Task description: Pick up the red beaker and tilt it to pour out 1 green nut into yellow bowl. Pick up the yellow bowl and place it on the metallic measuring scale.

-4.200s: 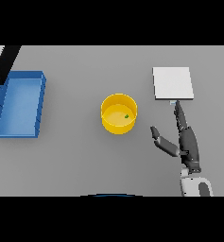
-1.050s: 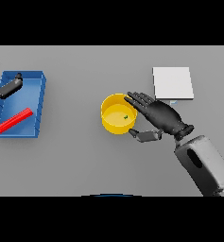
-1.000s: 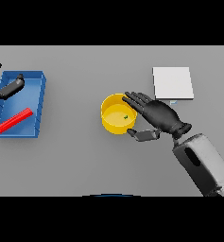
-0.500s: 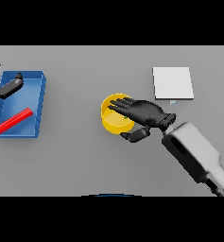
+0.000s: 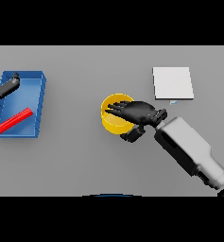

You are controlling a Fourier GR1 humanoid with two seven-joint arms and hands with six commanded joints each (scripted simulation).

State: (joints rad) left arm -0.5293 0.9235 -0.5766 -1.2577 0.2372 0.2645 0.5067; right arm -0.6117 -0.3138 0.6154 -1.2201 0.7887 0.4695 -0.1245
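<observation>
Right hand spread over the yellow bowl at mid-worktop, fingers straight and fanned across the opening, thumb low outside the near rim, nothing gripped yet. Forearm slanting in from lower right, palm down. Bowl apparently light, rigid and smooth-walled, so likely to slip; best taken by pinching the rim between fingers inside and thumb outside, kept level. Green nut hidden beneath the hand. Metallic measuring scale lying flat, well apart to the upper right. Red beaker on its side in the blue bin at far left, left hand above it, fingers relaxed, holding nothing.
</observation>
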